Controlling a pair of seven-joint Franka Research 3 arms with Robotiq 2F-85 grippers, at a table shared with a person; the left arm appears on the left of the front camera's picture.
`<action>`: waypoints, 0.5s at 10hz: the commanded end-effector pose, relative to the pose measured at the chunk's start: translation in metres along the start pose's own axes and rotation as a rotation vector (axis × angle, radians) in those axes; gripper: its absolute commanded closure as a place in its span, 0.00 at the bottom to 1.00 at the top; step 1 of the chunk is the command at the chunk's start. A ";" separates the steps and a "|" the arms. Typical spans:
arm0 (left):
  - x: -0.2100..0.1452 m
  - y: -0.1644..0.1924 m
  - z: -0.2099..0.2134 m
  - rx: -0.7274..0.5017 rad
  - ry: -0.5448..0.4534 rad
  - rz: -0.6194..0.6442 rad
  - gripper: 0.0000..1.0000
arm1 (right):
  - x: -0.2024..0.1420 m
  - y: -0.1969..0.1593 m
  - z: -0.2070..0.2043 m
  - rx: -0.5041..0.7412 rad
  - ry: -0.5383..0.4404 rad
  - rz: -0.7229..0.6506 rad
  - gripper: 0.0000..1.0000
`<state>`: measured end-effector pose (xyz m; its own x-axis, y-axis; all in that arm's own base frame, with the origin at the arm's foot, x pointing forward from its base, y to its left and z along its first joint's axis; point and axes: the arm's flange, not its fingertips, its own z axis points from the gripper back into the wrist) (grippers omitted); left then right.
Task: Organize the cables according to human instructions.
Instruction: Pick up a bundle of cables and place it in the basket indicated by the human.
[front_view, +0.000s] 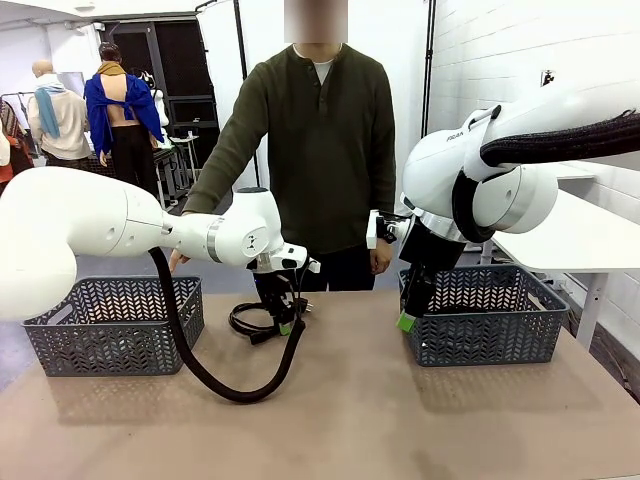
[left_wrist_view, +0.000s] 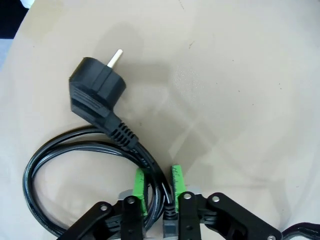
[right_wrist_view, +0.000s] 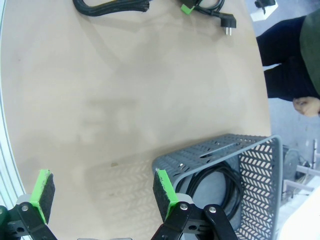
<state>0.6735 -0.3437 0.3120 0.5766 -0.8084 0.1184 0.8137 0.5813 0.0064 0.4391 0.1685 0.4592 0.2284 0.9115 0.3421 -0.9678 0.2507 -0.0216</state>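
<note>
My left gripper (left_wrist_view: 157, 197) is down on the counter (front_view: 400, 420), green pads pinched around the strands of a coiled black cable (left_wrist_view: 75, 150) just behind its plug (left_wrist_view: 95, 92). The plug lies flat on the counter, one metal pin pointing away. In the front view that cable (front_view: 250, 320) sits between the two baskets, nearer the left one and toward the far edge where the person (front_view: 320, 140) stands.

My right gripper (right_wrist_view: 102, 192) is spread wide, nothing between the pads, hanging over the near-left corner of the right basket (right_wrist_view: 220, 150). One pad is over bare counter, the other just at the basket rim.

Count: two grey baskets, left basket (front_view: 115, 325) and right one. One cable on the counter; one cable coil (right_wrist_view: 220, 182) inside the right basket, possibly more than one there, the mesh hides part of it. I cannot see into the left basket.

Open room: most of the near half of the counter is bare, wide gap between the baskets. The left arm's thick hose (front_view: 215, 375) loops down onto the counter in that gap. The person's hand (front_view: 178, 260) is by the left basket's far rim.
</note>
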 end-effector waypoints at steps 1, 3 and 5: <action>0.006 0.001 -0.001 0.040 0.036 0.029 1.00 | 0.000 -0.001 0.000 -0.006 0.008 0.001 0.00; 0.004 0.000 0.003 0.041 0.040 0.045 1.00 | 0.000 -0.001 0.000 -0.006 0.008 0.001 0.00; 0.002 -0.002 0.017 0.038 0.025 0.079 1.00 | 0.000 -0.001 0.000 -0.006 0.008 0.001 0.00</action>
<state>0.6733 -0.3444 0.3172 0.6092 -0.7847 0.1149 0.7893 0.6140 0.0080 0.4391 0.1685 0.4592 0.2284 0.9115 0.3421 -0.9678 0.2506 -0.0216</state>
